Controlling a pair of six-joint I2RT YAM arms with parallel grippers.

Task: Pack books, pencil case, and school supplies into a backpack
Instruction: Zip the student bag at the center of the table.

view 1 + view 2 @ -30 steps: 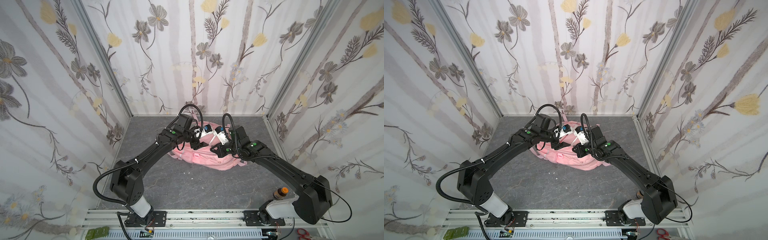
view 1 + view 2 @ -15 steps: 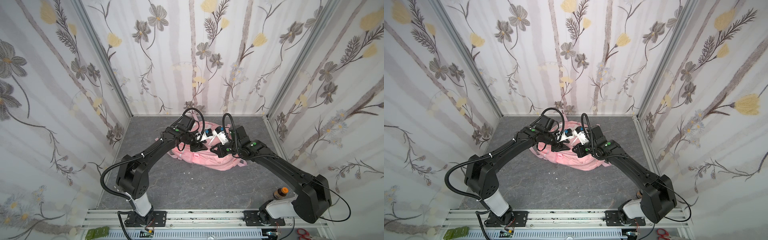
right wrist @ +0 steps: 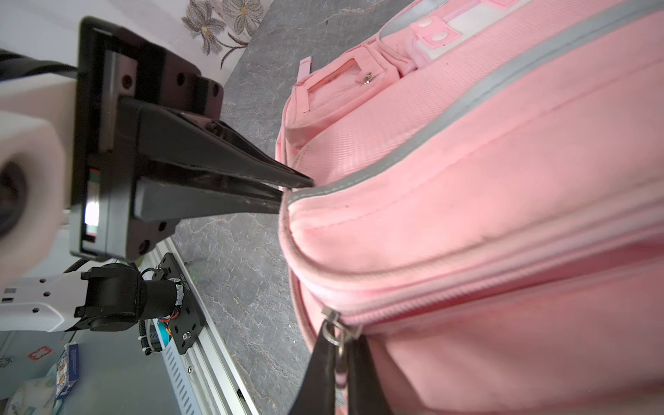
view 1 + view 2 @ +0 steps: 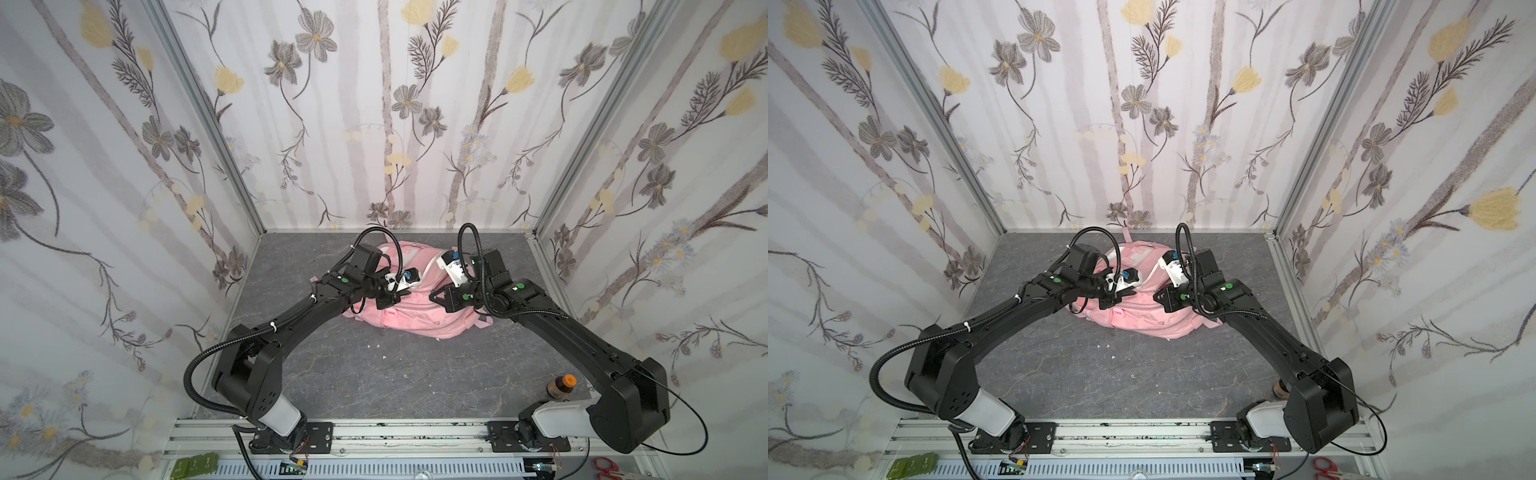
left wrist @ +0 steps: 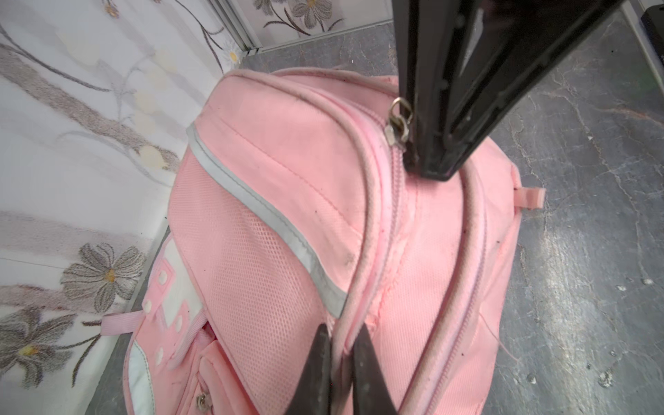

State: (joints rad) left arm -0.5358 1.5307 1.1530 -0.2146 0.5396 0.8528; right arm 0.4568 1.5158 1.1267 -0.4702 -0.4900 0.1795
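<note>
The pink backpack [image 4: 415,320] [image 4: 1142,324] lies at the back middle of the grey table. My left gripper [image 5: 341,334] is shut on a piped seam of the backpack [image 5: 273,215], beside its grey reflective strip [image 5: 251,194]. My right gripper [image 3: 339,341] is shut on the metal zipper pull [image 3: 336,328] at the end of a zipper on the backpack [image 3: 503,179]. Both top views show the left gripper [image 4: 392,296] and the right gripper [image 4: 434,296] close together over the bag. The books, pencil case and school supplies are out of view.
A brown bottle with an orange cap [image 4: 559,386] stands at the front right by the right arm's base. Red scissors [image 4: 609,469] and a green item [image 4: 195,463] lie beyond the front rail. Flowered walls enclose three sides.
My left gripper has come down a little at the backpack and closed on its piped seam. The right gripper has stayed shut on the zipper pull and moved a little to the right.
</note>
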